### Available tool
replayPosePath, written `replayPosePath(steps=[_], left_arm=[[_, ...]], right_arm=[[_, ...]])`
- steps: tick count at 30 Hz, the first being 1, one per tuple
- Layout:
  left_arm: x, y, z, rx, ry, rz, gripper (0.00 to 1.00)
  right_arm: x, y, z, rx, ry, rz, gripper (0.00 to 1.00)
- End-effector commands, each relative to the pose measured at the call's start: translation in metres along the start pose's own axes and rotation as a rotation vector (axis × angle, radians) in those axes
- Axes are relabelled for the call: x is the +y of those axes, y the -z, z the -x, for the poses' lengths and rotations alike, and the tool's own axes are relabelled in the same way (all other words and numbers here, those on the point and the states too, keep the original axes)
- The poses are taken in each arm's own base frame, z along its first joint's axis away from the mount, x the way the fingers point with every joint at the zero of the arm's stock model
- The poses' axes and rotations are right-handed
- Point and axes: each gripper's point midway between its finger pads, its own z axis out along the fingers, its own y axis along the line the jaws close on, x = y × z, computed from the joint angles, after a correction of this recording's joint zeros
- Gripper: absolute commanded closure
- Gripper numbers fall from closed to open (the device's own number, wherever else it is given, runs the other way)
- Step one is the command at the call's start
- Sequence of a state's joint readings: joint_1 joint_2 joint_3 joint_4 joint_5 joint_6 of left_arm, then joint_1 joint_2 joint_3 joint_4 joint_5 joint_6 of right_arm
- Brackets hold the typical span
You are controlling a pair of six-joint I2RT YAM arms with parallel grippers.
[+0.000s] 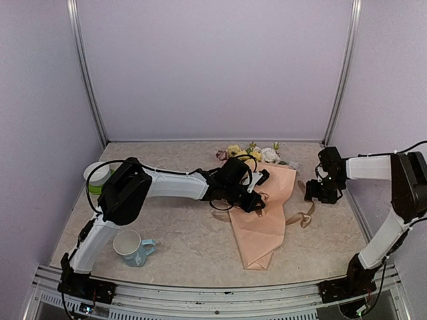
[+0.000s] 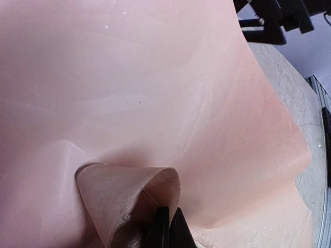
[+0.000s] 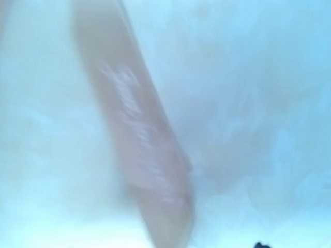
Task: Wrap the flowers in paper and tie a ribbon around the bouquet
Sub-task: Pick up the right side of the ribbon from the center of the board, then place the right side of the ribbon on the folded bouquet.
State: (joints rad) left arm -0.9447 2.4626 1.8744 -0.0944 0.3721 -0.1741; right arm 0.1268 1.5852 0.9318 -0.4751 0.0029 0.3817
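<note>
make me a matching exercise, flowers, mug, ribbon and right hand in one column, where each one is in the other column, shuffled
1 flowers
2 mug
3 ribbon
4 right hand

a pinched in the shut left hand
b on the end of the right arm, right of the paper
c near left part of the table
d at the far end of the paper

Pairs: 1-d, 2-c, 3-a, 4-b

A big peach-pink paper sheet (image 1: 263, 227) lies on the tan table (image 1: 180, 233) with yellow, white and pink flowers (image 1: 249, 153) at its far end, a thin tan ribbon (image 1: 307, 216) curls by its right edge, and the left gripper (image 1: 256, 202) is over its middle.
</note>
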Motion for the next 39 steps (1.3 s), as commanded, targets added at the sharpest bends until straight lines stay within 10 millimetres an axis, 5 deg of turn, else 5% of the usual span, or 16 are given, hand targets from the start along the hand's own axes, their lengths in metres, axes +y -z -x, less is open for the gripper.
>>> replayPosePath(steps=[1, 3, 5, 8, 12, 18, 21, 24, 28, 30, 33, 39], left_arm=[[0.0, -0.002, -0.016, 0.043, -0.004, -0.005, 1.0], [-0.001, -0.002, -0.015, 0.043, -0.005, -0.007, 1.0], [-0.001, -0.001, -0.015, 0.044, -0.007, -0.006, 1.0], [-0.001, 0.0, -0.015, 0.045, -0.011, -0.001, 1.0], [0.001, 0.001, -0.017, 0.049, -0.016, 0.004, 1.0], [0.003, 0.001, -0.018, 0.051, -0.017, 0.009, 1.0], [0.004, 0.002, -0.018, 0.05, -0.02, 0.009, 1.0], [0.006, 0.007, -0.012, 0.028, -0.005, -0.014, 1.0], [0.014, 0.014, -0.008, -0.001, 0.032, -0.024, 1.0], [0.017, 0.016, -0.009, 0.002, 0.035, -0.017, 1.0], [0.016, 0.025, -0.006, -0.039, 0.073, -0.044, 1.0], [0.014, 0.056, 0.016, -0.178, 0.169, -0.15, 1.0]], right_arm=[[-0.021, -0.023, -0.025, 0.095, 0.033, -0.104, 0.31], [-0.023, -0.03, -0.03, 0.108, 0.04, -0.106, 0.45], [-0.025, -0.031, -0.029, 0.106, 0.039, -0.107, 0.75], [-0.034, -0.02, -0.014, 0.056, 0.024, -0.126, 1.0], [-0.054, 0.034, 0.037, -0.123, -0.026, -0.153, 1.0], [-0.061, 0.163, 0.109, -0.49, -0.007, -0.205, 1.0], [-0.015, 0.208, 0.124, -0.631, 0.119, 0.028, 1.0], [0.078, 0.23, 0.099, -0.677, 0.32, 0.466, 1.0], [0.202, 0.233, 0.013, -0.565, 0.598, 0.96, 1.0], [0.237, 0.235, -0.011, -0.51, 0.628, 1.138, 1.0], [0.251, 0.216, -0.012, -0.451, 0.505, 1.235, 1.0], [0.24, 0.12, -0.009, -0.334, 0.234, 1.104, 1.0]])
